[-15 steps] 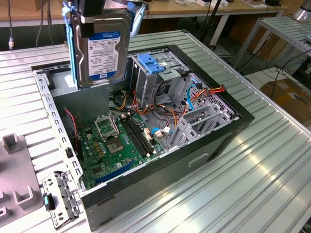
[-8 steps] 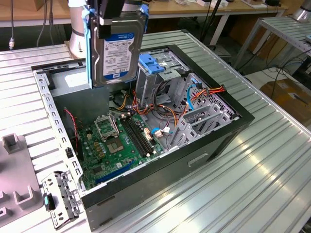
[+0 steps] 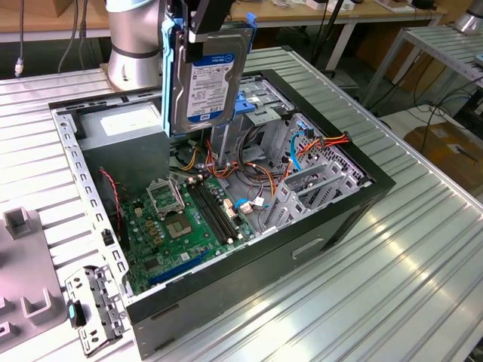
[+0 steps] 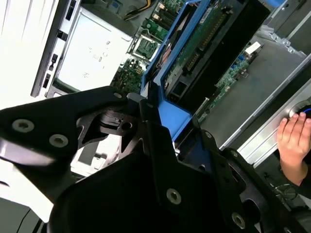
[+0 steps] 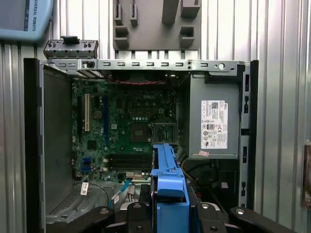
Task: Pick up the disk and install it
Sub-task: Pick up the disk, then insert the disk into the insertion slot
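Exterior view shows my gripper [image 3: 207, 30] pinching the disk [image 3: 210, 84] upright by its blue frame. It hangs above the open case [image 3: 377, 185] on the bench [image 3: 423, 286], well in from the case's edges.

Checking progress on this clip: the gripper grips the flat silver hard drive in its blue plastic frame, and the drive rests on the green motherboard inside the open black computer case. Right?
Not quite. The gripper does grip the silver blue-framed disk, but the exterior view shows it hanging upright above the open black computer case, not resting on the green motherboard.
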You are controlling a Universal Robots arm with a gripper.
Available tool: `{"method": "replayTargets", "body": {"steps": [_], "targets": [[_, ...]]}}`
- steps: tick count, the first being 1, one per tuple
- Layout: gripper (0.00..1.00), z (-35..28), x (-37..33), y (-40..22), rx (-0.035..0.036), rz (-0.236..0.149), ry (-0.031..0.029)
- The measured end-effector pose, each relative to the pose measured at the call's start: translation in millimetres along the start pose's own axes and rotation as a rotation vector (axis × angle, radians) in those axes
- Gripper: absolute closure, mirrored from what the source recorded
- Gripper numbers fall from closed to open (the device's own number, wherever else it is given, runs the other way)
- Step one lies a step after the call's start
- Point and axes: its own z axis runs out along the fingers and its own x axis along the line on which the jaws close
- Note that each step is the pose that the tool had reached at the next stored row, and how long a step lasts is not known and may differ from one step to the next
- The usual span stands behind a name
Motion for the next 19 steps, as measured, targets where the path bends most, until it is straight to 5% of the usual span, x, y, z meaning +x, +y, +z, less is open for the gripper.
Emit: {"method": "replayTargets", "body": {"steps": [15,19], "targets": [[0.63,0.0,0.2,-0.9,0.0000,0.000,0.0002],[0.63,0.1,7.4,-0.8,-0.0001,0.000,0.0003]]}}
